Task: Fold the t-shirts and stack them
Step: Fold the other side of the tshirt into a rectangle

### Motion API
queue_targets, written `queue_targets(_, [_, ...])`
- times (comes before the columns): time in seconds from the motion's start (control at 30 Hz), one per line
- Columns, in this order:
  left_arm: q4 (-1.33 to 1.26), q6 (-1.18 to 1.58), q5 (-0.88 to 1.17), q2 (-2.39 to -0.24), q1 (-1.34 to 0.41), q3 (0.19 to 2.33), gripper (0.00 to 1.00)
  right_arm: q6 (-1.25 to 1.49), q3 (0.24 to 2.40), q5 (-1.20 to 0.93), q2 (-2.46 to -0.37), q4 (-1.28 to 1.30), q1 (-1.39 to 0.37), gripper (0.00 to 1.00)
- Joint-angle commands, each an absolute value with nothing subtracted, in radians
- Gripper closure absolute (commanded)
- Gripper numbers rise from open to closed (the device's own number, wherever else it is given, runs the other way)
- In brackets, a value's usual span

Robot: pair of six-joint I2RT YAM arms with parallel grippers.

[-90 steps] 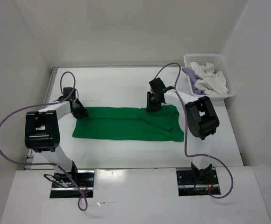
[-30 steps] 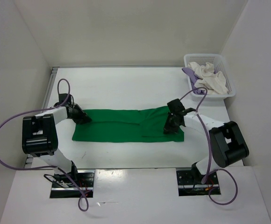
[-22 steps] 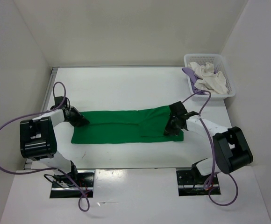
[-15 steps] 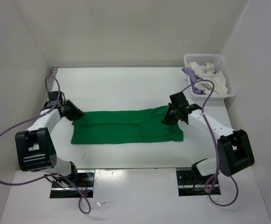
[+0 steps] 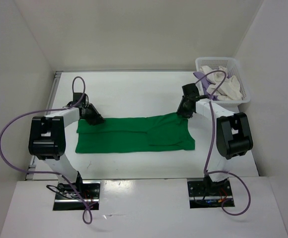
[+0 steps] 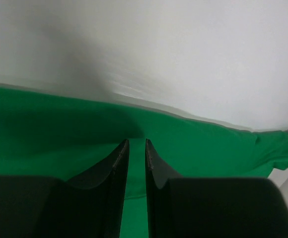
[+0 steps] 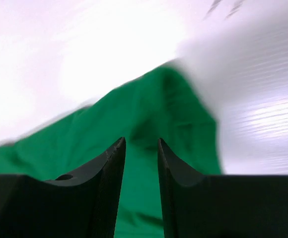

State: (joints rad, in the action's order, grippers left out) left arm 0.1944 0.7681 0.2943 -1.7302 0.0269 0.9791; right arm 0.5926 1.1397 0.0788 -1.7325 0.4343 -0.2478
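The green t-shirt point(image 5: 134, 136) lies flat as a long strip across the table; it also fills the low left wrist view point(image 6: 208, 144) and the right wrist view point(image 7: 149, 109). My left gripper point(image 5: 98, 120) sits at its far left edge. Its jaws point(image 6: 136, 141) leave only a thin slit with green showing in it, and I cannot tell if cloth is pinched. My right gripper point(image 5: 182, 112) hovers at the far right corner, open point(image 7: 141, 140), with nothing between its fingers. The white t-shirt point(image 5: 223, 82) and the lavender t-shirt point(image 5: 201, 78) lie crumpled in the basket.
A white lattice basket point(image 5: 218, 60) stands at the far right corner of the table, close behind my right gripper. White walls enclose the table on three sides. Purple cables loop above both arms.
The right gripper went from the shirt's near right part to its far right corner and opened. The left arm swung out left and came back to the far left edge.
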Motion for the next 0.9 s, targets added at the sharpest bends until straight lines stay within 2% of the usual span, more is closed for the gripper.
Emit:
queue_targets(0.0, [0.146, 0.775, 0.268, -1.733, 0.032, 0.985, 0.74, 0.546, 1.212, 0.152, -1.736, 0.416, -0.224, 0.62])
queue_targets(0.13, [0.133, 0.775, 0.268, -1.755, 0.057, 0.976, 0.74, 0.546, 1.201, 0.184, -1.759, 0.416, -0.213, 0.60])
queue_targets(0.27, [0.123, 0.775, 0.268, -1.767, 0.071, 0.950, 0.74, 0.546, 1.190, 0.083, -1.799, 0.367, -0.204, 0.58])
queue_targets(0.4, [0.114, 0.785, 0.268, -1.798, 0.080, 0.950, 0.74, 0.546, 1.212, 0.069, -1.845, 0.342, -0.195, 0.72])
queue_targets(0.47, [0.114, 0.796, 0.268, -1.798, 0.089, 0.940, 0.74, 0.546, 1.221, 0.069, -1.856, 0.342, -0.195, 0.82])
queue_targets(0.53, [0.100, 0.808, 0.278, -1.798, 0.103, 0.931, 0.74, 0.555, 1.221, 0.069, -1.844, 0.318, -0.186, 0.86])
queue_targets(0.8, [0.114, 0.830, 0.290, -1.808, 0.222, 0.904, 0.74, 0.555, 1.203, 0.092, -1.844, 0.348, -0.126, 0.86])
queue_targets(0.87, [0.104, 0.845, 0.328, -1.809, 0.256, 0.881, 0.74, 0.555, 1.193, 0.092, -1.844, 0.357, -0.126, 0.80])
